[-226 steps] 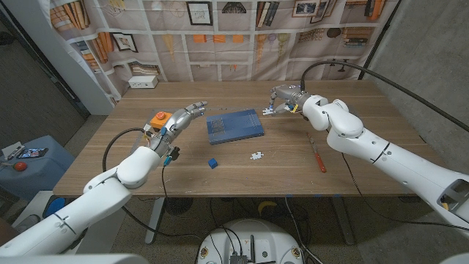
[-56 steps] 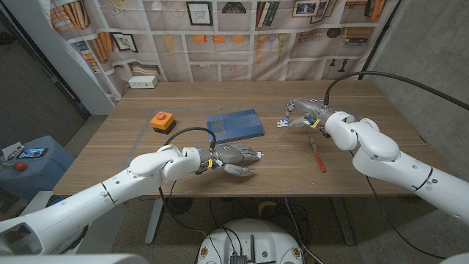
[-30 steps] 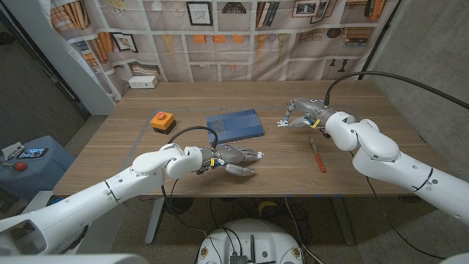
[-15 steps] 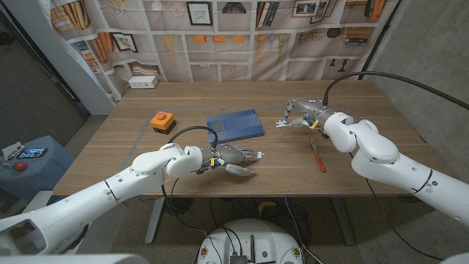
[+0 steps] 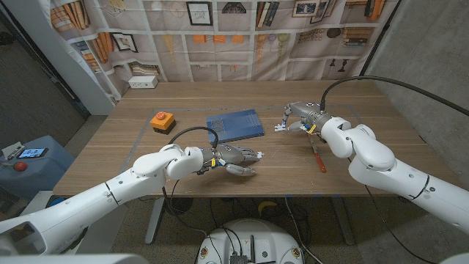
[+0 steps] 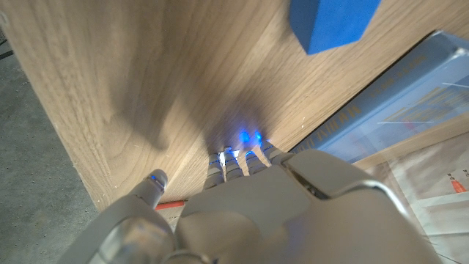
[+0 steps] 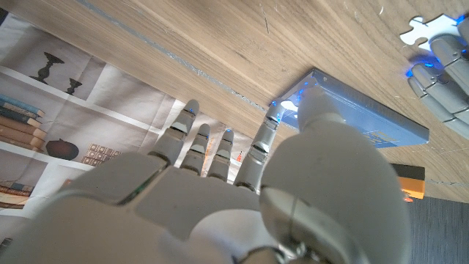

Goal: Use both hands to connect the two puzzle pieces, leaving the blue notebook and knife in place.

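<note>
Head camera looks down; wrist cameras close above the table [image 5: 146, 132], sharing the blue notebook [image 5: 234, 125]

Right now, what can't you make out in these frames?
- Left hand, head view: its fingers cover the spot by the white piece, so contact is unclear.
- Blue piece, left wrist view: cut off by the frame edge.

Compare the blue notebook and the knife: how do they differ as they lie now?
The notebook is a broad blue rectangle; the knife is a thin strip with a red handle. The notebook lies mid-table; the knife lies further right, beside the right arm. Both lie flat on the table, untouched.
</note>
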Available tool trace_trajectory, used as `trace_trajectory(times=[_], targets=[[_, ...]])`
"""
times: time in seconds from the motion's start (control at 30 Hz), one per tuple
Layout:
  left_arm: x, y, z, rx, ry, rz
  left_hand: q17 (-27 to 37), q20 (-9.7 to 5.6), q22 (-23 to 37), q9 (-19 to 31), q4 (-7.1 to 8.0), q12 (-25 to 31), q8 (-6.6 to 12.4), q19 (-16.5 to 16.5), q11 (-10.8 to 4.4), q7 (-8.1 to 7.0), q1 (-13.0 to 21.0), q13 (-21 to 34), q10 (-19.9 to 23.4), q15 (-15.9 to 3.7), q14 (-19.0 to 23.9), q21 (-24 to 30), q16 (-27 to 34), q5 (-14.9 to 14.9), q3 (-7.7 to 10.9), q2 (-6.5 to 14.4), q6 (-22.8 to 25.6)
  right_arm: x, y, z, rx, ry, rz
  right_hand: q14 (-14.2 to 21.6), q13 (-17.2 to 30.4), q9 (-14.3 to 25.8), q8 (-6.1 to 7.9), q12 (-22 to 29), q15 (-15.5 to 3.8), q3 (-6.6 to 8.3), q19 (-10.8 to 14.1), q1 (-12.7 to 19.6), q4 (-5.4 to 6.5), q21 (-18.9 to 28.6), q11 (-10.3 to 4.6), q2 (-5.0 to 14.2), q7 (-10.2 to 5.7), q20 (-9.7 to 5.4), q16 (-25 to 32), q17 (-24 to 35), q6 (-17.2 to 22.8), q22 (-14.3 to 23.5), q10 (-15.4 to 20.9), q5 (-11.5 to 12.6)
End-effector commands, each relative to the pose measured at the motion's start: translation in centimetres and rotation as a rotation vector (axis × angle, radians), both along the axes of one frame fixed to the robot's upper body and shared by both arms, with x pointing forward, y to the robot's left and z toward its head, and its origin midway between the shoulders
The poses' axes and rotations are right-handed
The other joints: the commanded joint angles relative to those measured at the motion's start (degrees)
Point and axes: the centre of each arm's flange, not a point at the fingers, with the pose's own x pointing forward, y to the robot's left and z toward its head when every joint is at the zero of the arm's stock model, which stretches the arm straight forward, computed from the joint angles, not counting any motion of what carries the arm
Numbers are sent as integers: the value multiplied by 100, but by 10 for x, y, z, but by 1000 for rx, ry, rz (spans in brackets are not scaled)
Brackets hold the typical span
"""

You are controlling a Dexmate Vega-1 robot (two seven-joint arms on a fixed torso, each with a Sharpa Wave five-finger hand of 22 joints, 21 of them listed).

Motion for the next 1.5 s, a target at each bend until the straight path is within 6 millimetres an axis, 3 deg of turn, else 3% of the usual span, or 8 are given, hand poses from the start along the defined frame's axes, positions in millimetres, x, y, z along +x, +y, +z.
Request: trace_trajectory(times=[0.03, 1.5], targets=[[-1, -2, -1, -9, 5, 20, 15, -289, 11, 17, 2, 22, 14, -1178, 3, 7, -19, 32, 50, -141, -650, 47, 50, 26, -12, 776, 43, -1, 3, -9, -17, -13, -17, 71, 25, 6, 38, 4, -3, -7, 68, 4, -6, 4, -7, 69, 16, -21, 36, 31, 60, 27, 81, 4], [-5, -5, -6, -33, 27, 61, -4, -268, -2, 17, -24, -20, -23, -1130, 1, 1, 16, 33, 87, -149, -564, 56, 25, 33, 74, 784, 76, -4, 24, -49, -21, -4, -77, 251, 29, 7, 46, 15, -13, -40, 155, 0, -10, 17, 13, 89, 17, 4, 99, 46, 102, 27, 203, -19]])
